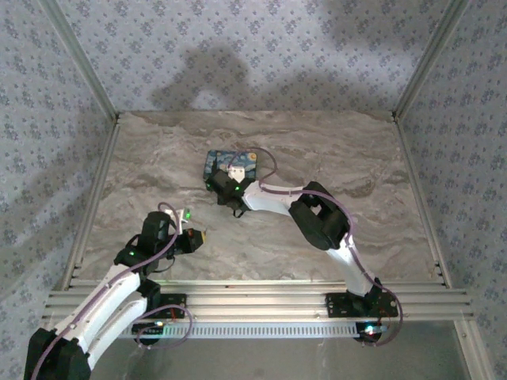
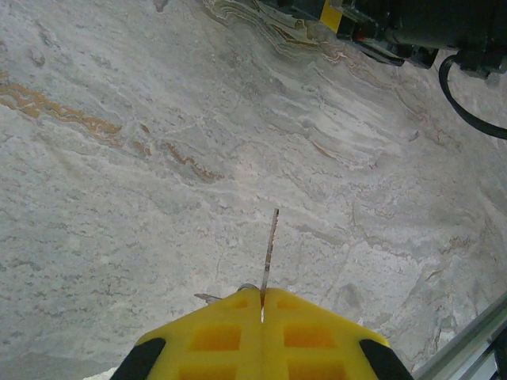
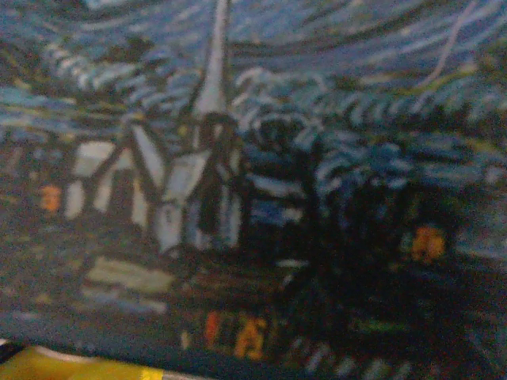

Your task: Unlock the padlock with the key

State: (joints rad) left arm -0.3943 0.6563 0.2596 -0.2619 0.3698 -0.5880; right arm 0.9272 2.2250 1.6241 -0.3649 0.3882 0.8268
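A painted case lies flat on the marbled worktop [image 1: 348,158], a little behind the middle and well apart from the left arm. In the right wrist view its painted face [image 3: 253,158] sits very close to the lens and blurred, a night sky with a church spire and small lit windows.

The right gripper [image 1: 228,181] is at the case's near edge, over or against it. A sliver of one yellow finger [image 3: 79,367] shows under the print. Its jaws stand part open; whether they grip the case, I cannot tell.

The left gripper [image 1: 198,237] hangs over bare worktop nearer the arm bases, pointing toward the case. Its yellow fingers [image 2: 214,332] are pressed together on the key [image 2: 271,241], whose thin metal blade sticks out past the tips, seen edge-on above the stone
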